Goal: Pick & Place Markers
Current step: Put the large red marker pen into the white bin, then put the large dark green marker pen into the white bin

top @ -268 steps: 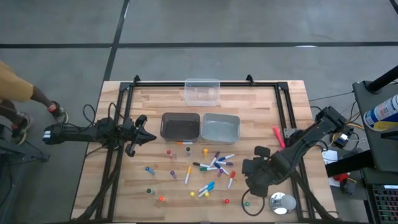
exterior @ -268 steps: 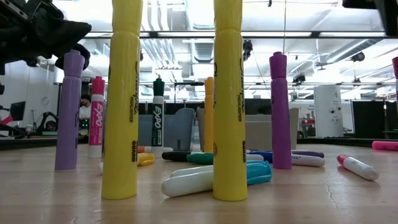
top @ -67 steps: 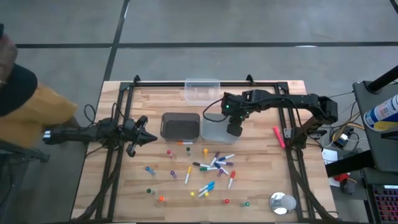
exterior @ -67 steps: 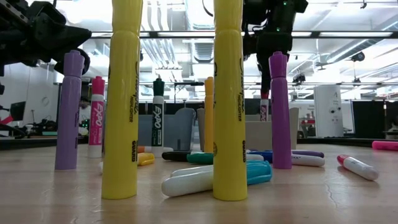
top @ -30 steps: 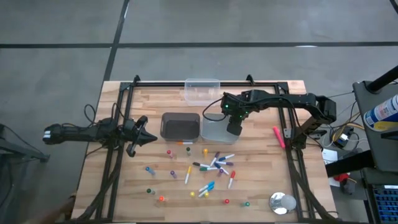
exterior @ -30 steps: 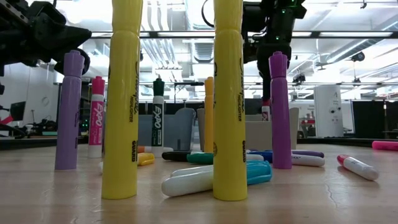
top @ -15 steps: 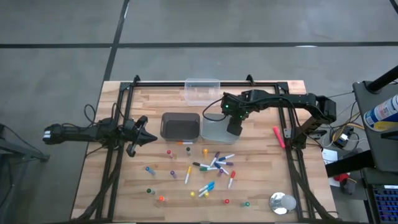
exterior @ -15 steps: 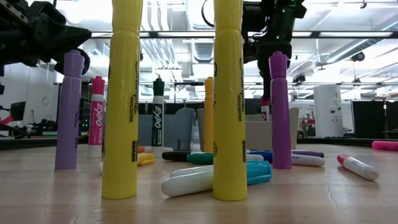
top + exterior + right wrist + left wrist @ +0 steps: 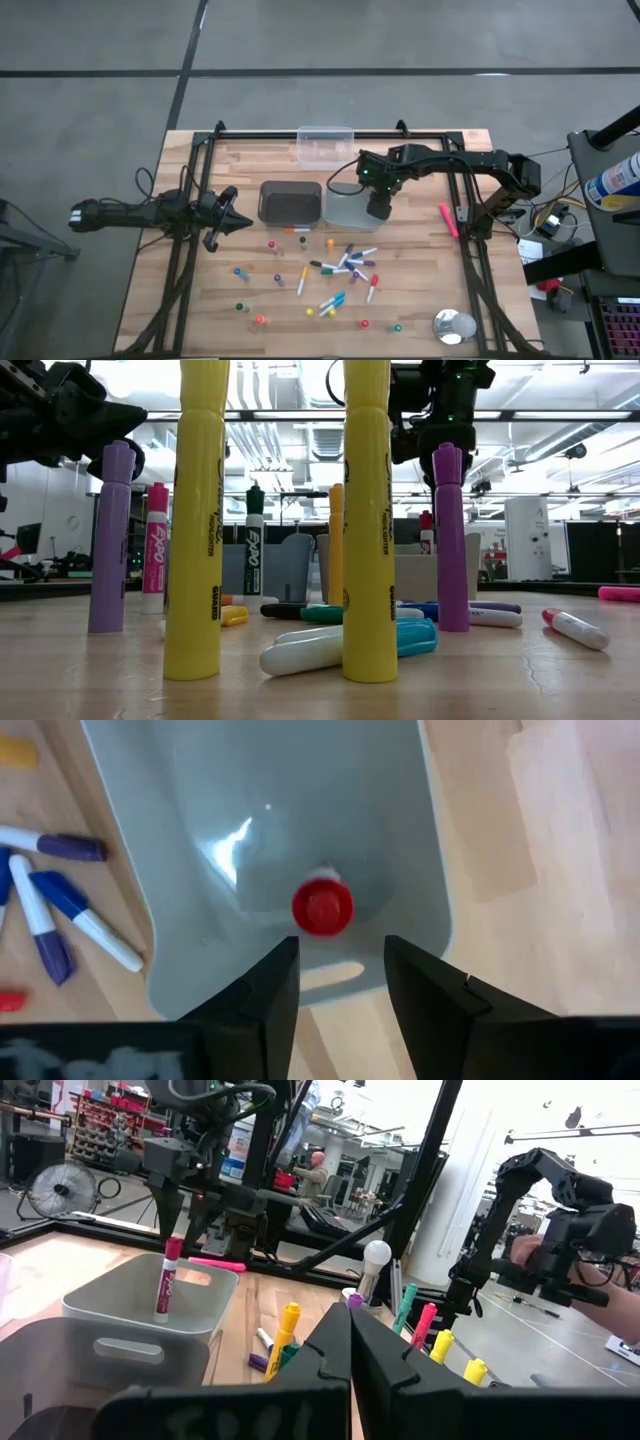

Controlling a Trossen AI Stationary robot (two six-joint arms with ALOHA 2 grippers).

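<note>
Standing upright in the grey bin (image 9: 400, 840), the red-capped marker (image 9: 322, 907) sits below the right gripper (image 9: 342, 982)'s parted, empty fingers.

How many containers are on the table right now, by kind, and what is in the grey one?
Dark bin: 1
Light grey bin: 1, with 1 red-capped marker visible inside
Clear tub: 1
Total: 3 containers

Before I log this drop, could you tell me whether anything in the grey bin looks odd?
Yes: the red-capped marker stands upright in the light grey bin rather than lying flat, directly under the open right gripper.
</note>
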